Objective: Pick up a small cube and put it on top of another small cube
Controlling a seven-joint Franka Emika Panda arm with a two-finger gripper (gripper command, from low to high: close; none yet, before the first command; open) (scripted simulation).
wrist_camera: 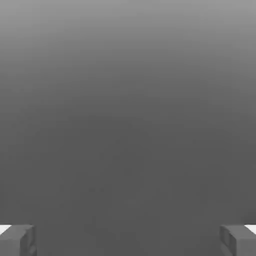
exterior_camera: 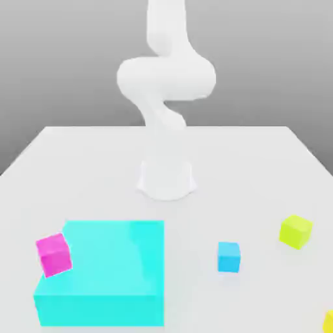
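Only a sliver of the golden-yellow cube [exterior_camera: 328,322] shows, at the bottom corner on the exterior view's right. The magenta-pink cube [exterior_camera: 53,254] sits tilted against the left upper edge of the big cyan block [exterior_camera: 104,273]. The white arm [exterior_camera: 166,78] rises from its base and leaves the exterior view at the top, so the hand is hidden there. In the hand view my gripper [wrist_camera: 128,240] is open. Its two grey fingertips [wrist_camera: 17,239] stand far apart, with nothing between them and only a plain grey background ahead. No cube appears in the hand view.
A small sky-blue cube [exterior_camera: 228,256] lies on the white table [exterior_camera: 260,169] to the right of the cyan block. A lime yellow-green cube [exterior_camera: 296,231] lies farther right. The arm's round base [exterior_camera: 166,179] stands at the table's middle.
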